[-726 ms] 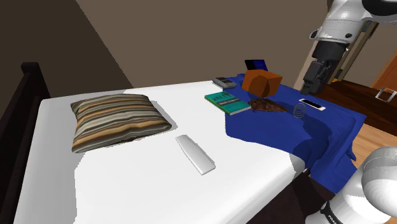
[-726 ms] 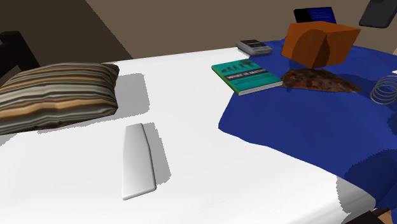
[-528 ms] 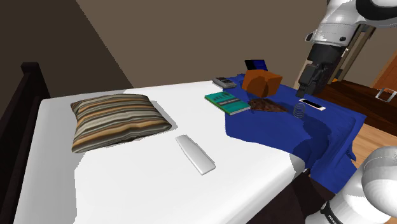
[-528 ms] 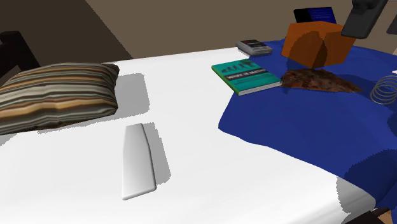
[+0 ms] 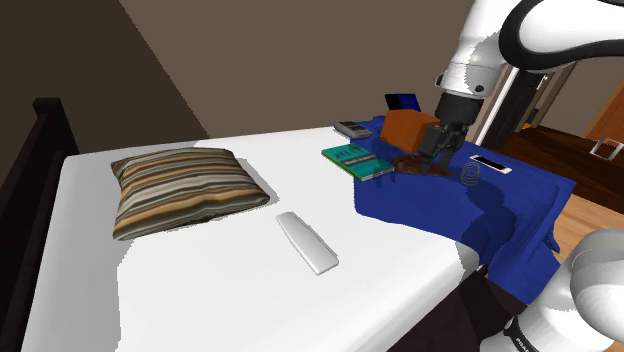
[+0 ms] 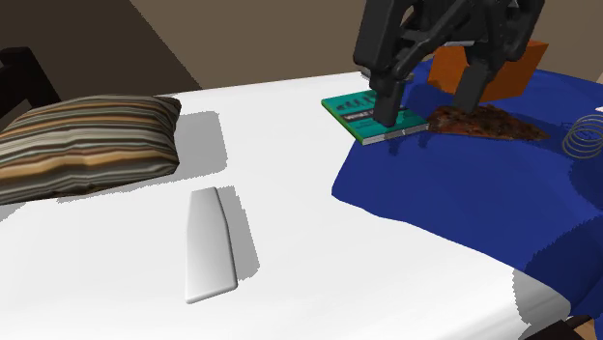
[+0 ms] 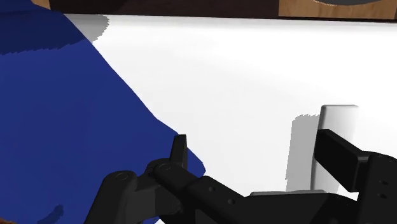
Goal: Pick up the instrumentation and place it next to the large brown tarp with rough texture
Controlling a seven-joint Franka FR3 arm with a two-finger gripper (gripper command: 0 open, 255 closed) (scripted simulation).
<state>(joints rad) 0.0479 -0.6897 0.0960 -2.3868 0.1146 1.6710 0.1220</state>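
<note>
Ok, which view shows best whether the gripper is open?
The second exterior view: the gripper is close, fingers clearly apart by the teal book. The shoulder view shows it small and dark; the wrist view shows both fingers apart.

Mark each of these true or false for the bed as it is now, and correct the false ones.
1. The gripper is open and holds nothing. True.
2. The teal book lies on the striped pillow. False: it lies at the blue blanket's edge, well apart from the pillow.
3. The wire spring sits on the blue blanket. True.
4. The white slab lies on the blue blanket. False: it lies on the white sheet, between the pillow and the blanket.
5. The brown mat lies on the blanket, close to the orange box. True.
</note>
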